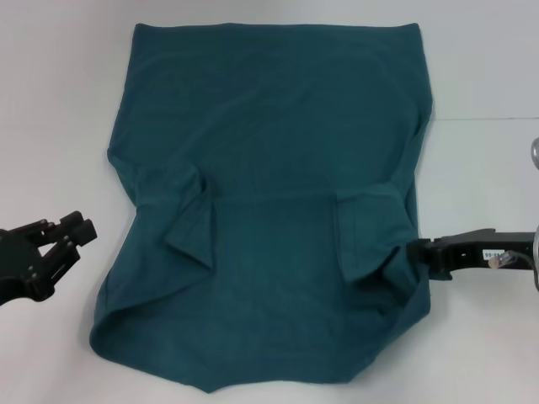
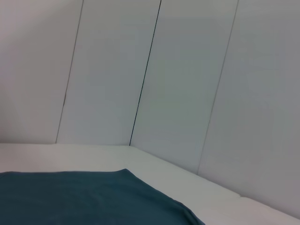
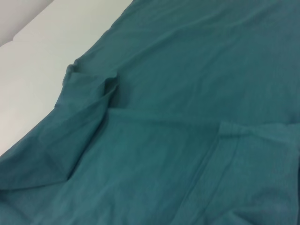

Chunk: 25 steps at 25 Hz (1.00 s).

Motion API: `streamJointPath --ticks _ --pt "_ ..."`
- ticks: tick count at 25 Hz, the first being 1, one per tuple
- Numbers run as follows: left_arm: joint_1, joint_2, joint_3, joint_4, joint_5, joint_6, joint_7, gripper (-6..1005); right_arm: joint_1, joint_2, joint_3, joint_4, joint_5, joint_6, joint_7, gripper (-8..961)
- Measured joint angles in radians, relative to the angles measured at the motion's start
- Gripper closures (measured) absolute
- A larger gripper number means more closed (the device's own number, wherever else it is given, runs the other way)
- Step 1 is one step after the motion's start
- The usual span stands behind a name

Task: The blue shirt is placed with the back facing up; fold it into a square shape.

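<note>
- The blue shirt lies spread flat on the white table, plain side up, filling the middle of it.
- Both short sleeves are folded inward onto the body of the shirt: one flap on the robot's left, one on its right.
- The near edge of the cloth is rumpled and curls up a little at the corners.
- The left gripper hovers beside the shirt's left edge, just apart from the cloth, its dark fingers spread and holding nothing.
- The right gripper reaches in at the shirt's right edge by the folded sleeve; its tips are sunk in the cloth there, so I cannot tell whether they pinch it.
- The left wrist view shows a far corner of the shirt lying before pale wall panels.
</note>
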Motion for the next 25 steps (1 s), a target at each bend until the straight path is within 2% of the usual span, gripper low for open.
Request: streamJointPath --ticks 6,12,17,19,25 --pt "0.000 0.001 -0.002 0.020 0.075 0.000 -0.029 812 0.005 0.000 0.018 -0.001 0.001 0.009 -0.013 898" --pt "0.009 0.000 0.010 0.157 0.148 0.002 -0.143 812 0.040 -0.003 0.046 0.018 -0.007 0.018 -0.034 897" --pt "-0.007 -0.001 0.082 0.296 0.198 0.004 -0.278 802 0.086 -0.003 0.049 0.024 -0.064 0.014 -0.033 896" --pt "-0.038 0.002 0.136 0.369 0.277 0.005 -0.380 802 0.104 -0.002 0.033 0.021 -0.076 0.011 -0.031 895" --pt "-0.087 0.005 0.197 0.415 0.403 -0.006 -0.509 800 0.121 -0.002 0.026 0.013 -0.077 0.011 -0.031 894"
